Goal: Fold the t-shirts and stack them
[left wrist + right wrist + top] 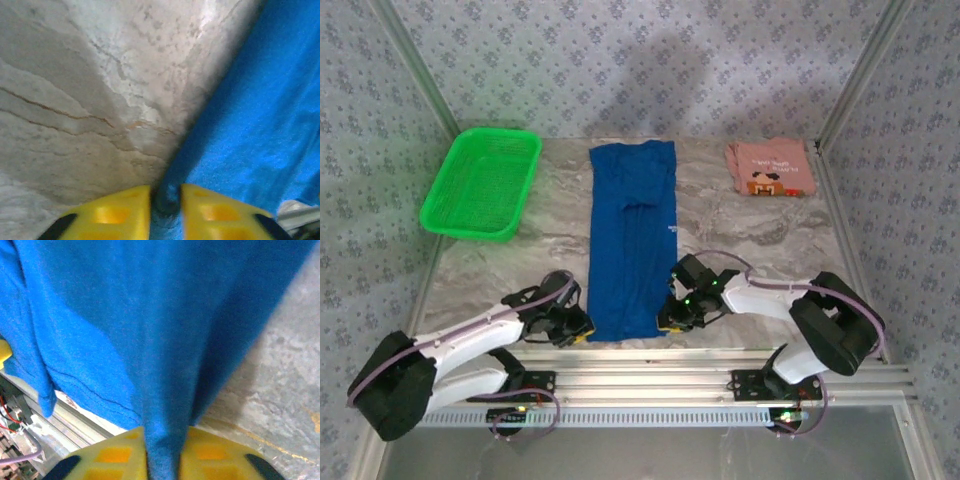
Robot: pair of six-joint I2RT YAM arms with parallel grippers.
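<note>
Blue t-shirt [630,235]: long strip mid tabletop [740,255], long axis running away from arms. Left hand [166,197] pinches near-left hem corner, right hand [162,440] near-right; both equally near. Pink t-shirt [772,168] folded far right.

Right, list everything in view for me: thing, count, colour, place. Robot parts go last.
blue t-shirt: 1, royal blue, lying as a long narrow strip down the middle of the table, near end at the near edge
pink t-shirt: 1, salmon pink with a cartoon print, folded, far right corner
basket: 1, green plastic mesh, far left
table: 1, grey marbled top, under everything
left gripper: 1, yellow fingers, shut on the blue t-shirt's near left edge
right gripper: 1, yellow fingers, shut on the blue t-shirt's near right edge
</note>
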